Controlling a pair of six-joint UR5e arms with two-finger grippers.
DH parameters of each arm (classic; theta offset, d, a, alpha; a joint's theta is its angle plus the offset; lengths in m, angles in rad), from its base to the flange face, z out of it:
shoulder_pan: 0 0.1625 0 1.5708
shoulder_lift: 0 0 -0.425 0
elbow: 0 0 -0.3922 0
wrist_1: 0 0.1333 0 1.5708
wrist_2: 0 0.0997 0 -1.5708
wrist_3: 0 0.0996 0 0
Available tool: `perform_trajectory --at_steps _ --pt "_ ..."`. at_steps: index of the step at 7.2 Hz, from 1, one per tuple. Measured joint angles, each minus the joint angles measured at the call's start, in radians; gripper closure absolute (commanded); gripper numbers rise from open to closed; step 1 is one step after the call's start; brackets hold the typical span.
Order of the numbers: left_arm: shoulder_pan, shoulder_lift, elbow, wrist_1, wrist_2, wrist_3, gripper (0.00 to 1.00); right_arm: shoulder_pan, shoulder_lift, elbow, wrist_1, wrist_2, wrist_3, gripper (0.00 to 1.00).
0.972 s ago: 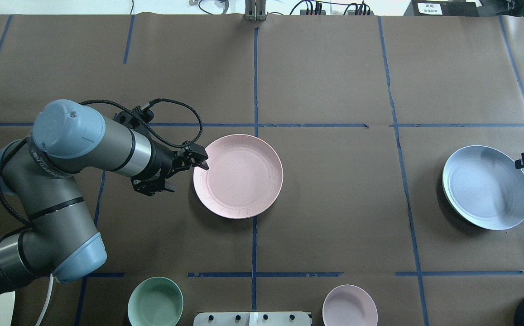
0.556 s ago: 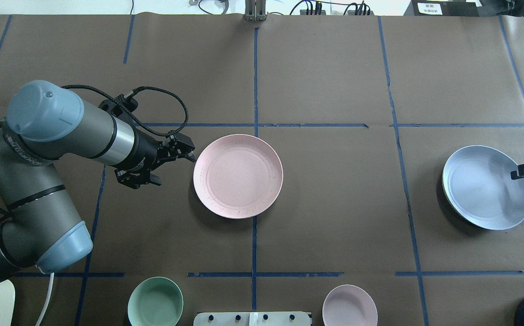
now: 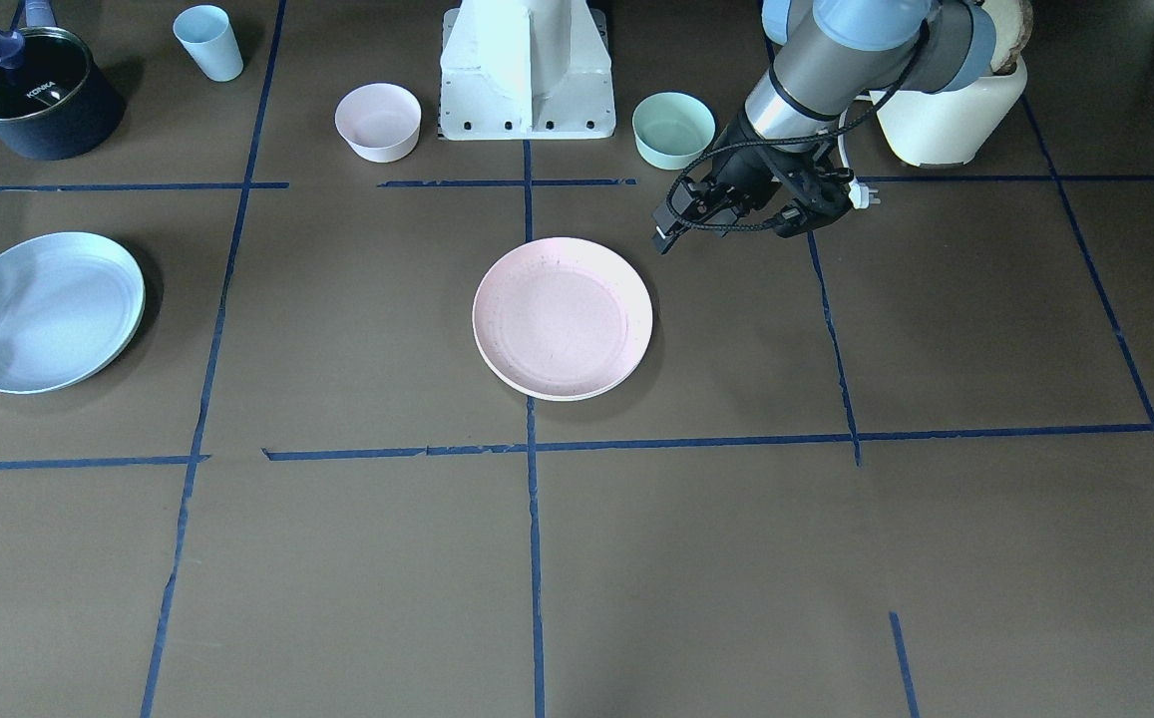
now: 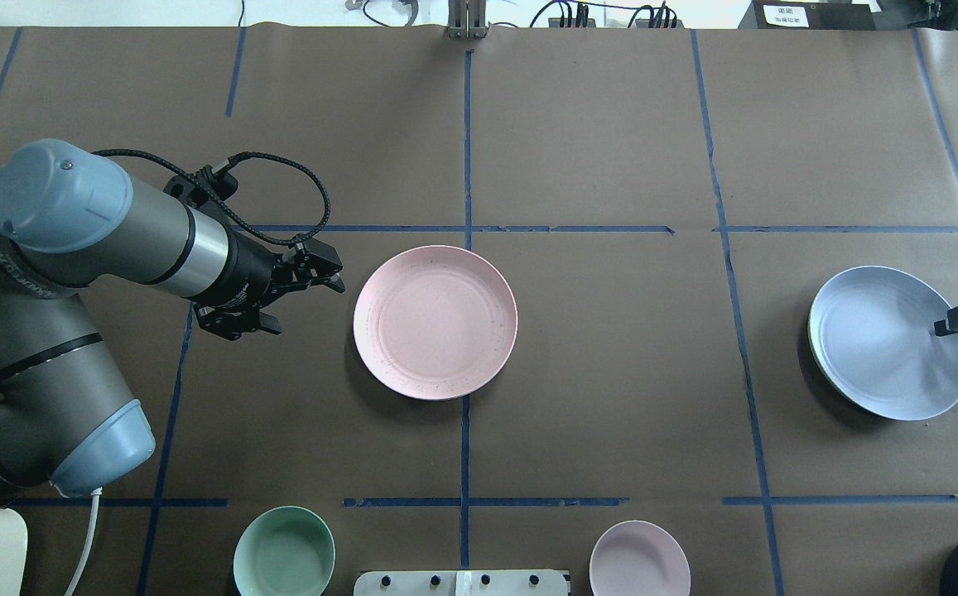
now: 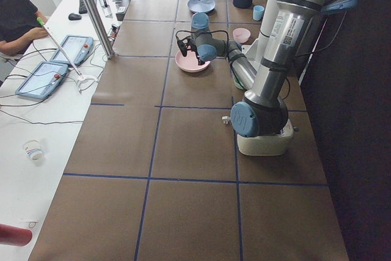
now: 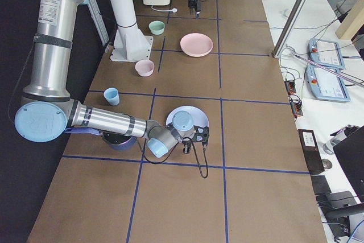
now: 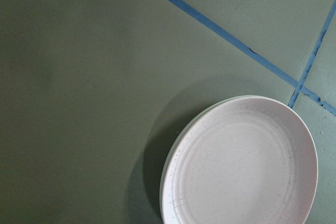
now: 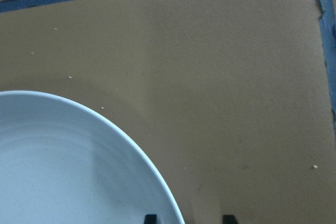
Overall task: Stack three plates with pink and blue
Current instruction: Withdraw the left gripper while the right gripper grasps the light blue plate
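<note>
Rim of blue plate [image 4: 876,348] inside spread right pincer [image 4: 941,328]; left pincer [image 4: 331,277], state unclear, near pink plate [image 4: 435,323].

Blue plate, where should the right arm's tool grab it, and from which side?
Pinch the blue plate at its thin rim on the robot's right-hand edge, coming in from that side. It's wide and shallow, so only the rim fits between fingers. The right tool sits there now, its fingertips straddling the rim in the wrist view.
</note>
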Motion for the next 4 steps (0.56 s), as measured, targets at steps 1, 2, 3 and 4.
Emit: perform_trajectory --at_steps 1,2,3,4 --pt "-0.002 0.002 -0.001 0.0 0.0 0.0 0.0 0.0 -0.001 0.002 0.001 0.0 0.0 1.0" --pt "-0.005 0.009 -0.006 0.0 0.0 0.001 0.0 0.001 -0.003 0.008 0.001 0.006 -0.001 1.0" --pt "-0.015 0.023 -0.013 0.0 -0.006 0.002 0.0 0.002 -0.008 0.026 0.003 0.011 0.0 1.0" --pt "-0.033 0.045 -0.021 0.009 -0.014 0.034 0.0 0.003 -0.017 0.057 0.003 0.013 0.007 1.0"
